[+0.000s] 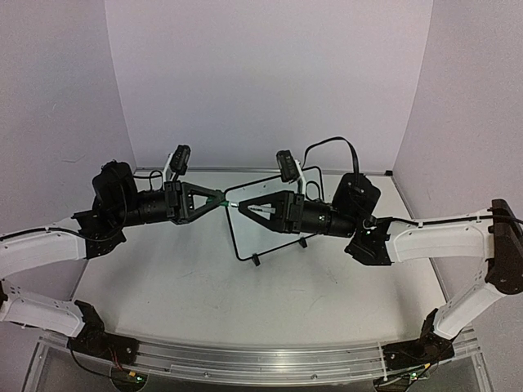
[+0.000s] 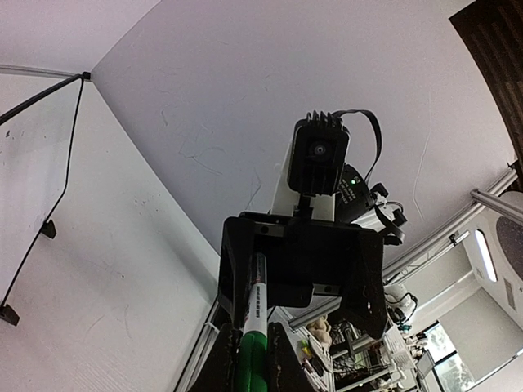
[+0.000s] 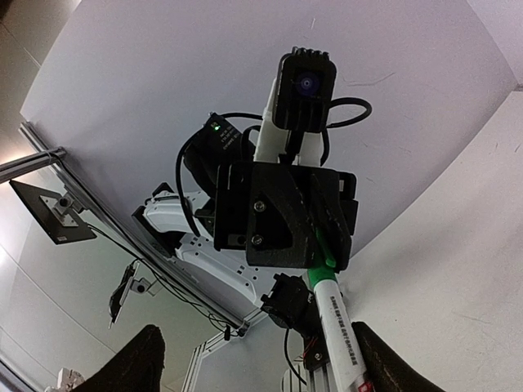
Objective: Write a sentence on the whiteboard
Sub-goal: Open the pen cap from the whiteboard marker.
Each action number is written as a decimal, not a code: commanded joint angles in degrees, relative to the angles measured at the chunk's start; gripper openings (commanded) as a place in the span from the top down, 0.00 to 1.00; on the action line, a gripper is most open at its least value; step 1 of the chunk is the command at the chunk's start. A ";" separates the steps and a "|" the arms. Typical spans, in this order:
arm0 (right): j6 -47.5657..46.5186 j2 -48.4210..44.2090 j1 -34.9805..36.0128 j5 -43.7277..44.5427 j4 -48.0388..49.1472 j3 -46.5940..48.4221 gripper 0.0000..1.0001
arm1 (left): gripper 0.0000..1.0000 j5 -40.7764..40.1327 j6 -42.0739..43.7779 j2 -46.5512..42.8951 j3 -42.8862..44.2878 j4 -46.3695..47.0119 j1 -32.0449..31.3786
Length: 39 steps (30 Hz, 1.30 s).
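A white marker (image 1: 263,211) with a green cap (image 1: 223,198) hangs level between my two grippers, above the whiteboard (image 1: 270,238). My left gripper (image 1: 221,198) is shut on the cap; in the left wrist view the cap (image 2: 248,361) sits pinched between the fingers. The marker's white barrel (image 3: 337,327) runs back into my right gripper (image 3: 257,351), whose jaws stand wide apart, with the barrel close to one finger (image 3: 384,359). The small black-framed board stands tilted on two black feet. No sentence shows on the part of it in view.
White walls close the table at the back and both sides. A metal rail (image 1: 261,359) runs along the near edge by the arm bases. A black cable (image 1: 331,145) loops above the right wrist.
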 commanded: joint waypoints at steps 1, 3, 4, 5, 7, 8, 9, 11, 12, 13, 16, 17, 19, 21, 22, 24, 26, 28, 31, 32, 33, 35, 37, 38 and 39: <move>-0.23 0.17 -0.07 -0.06 3.91 1.04 0.28 | 1.00 0.41 2.74 -2.69 2.19 -3.23 0.13; -0.18 0.17 -0.06 -0.04 3.92 1.06 0.28 | 1.00 0.08 3.29 -3.29 2.31 -4.48 0.13; -0.15 0.17 -0.08 -0.13 3.91 1.12 0.28 | 1.00 -0.05 3.50 -3.51 2.32 -4.81 0.13; -0.14 0.22 -0.06 -0.22 3.91 1.18 0.28 | 1.00 -0.13 3.55 -3.60 2.30 -5.02 0.13; -0.11 0.47 -0.04 -0.41 3.91 1.33 0.28 | 1.00 -0.13 3.51 -3.37 2.21 -5.04 0.13; -0.06 0.64 -0.02 -0.49 3.91 1.42 0.28 | 1.00 -0.09 3.39 -3.19 2.19 -4.87 0.13; 0.02 0.77 -0.05 -0.62 3.90 1.49 0.29 | 1.00 -0.01 3.22 -3.00 2.11 -4.58 0.13; 0.17 1.03 -0.02 -0.89 3.83 1.63 0.29 | 1.00 0.11 2.87 -2.65 2.03 -4.03 0.13; 0.20 1.12 -0.03 -1.02 3.83 1.70 0.29 | 1.00 0.23 2.83 -2.55 2.04 -3.86 0.13; 0.21 1.25 -0.04 -1.13 3.83 1.78 0.30 | 1.00 0.34 2.80 -2.49 1.98 -3.79 0.13; 0.30 1.47 -0.02 -1.64 3.73 2.00 0.30 | 1.00 0.17 2.71 -2.42 2.03 -3.54 0.13; 0.30 1.55 -0.02 -1.72 3.61 2.07 0.31 | 1.00 0.11 2.71 -2.34 2.07 -3.54 0.12; 0.30 1.64 -0.07 -1.88 3.51 2.10 0.31 | 1.00 0.08 2.71 -2.14 2.18 -3.68 0.13; 0.24 1.66 -0.06 -2.00 3.44 2.25 0.32 | 1.00 0.30 2.57 -1.70 2.17 -3.68 0.14; 0.21 1.66 -0.04 -2.04 3.35 2.31 0.32 | 1.00 0.43 2.53 -1.55 2.17 -3.59 0.14; 0.11 1.66 -0.03 -2.04 3.13 2.38 0.33 | 1.00 0.85 2.45 -1.23 2.16 -3.44 0.13; -0.06 1.68 -0.07 -2.02 2.83 2.53 0.34 | 1.00 1.53 2.42 -0.96 2.20 -3.37 0.11; -0.23 1.75 -0.07 -1.94 2.46 2.54 0.36 | 1.00 2.25 2.28 -0.62 2.26 -3.28 0.12; -0.41 1.91 -0.02 -1.69 1.88 2.63 0.40 | 1.00 2.48 2.27 -0.40 2.28 -3.42 0.09; -0.53 1.99 -0.02 -1.64 1.63 2.70 0.42 | 1.00 2.59 2.27 -0.28 2.38 -3.49 0.05; -0.57 2.01 -0.07 -1.57 1.39 2.77 0.44 | 1.00 2.74 2.27 -0.17 2.44 -3.46 0.05; -0.69 2.01 -0.06 -1.34 1.09 2.89 0.48 | 1.00 3.12 2.19 0.14 2.44 -3.35 0.05; -0.81 1.99 -0.04 -0.99 0.84 2.97 0.53 | 1.00 3.35 2.15 0.24 2.50 -3.27 0.05; -0.84 1.95 -0.03 -0.77 0.75 2.97 0.56 | 1.00 3.40 2.17 0.26 2.51 -3.24 0.05; -0.90 1.90 -0.03 -0.55 0.70 2.92 0.58 | 1.00 3.49 2.18 0.29 2.46 -3.20 0.05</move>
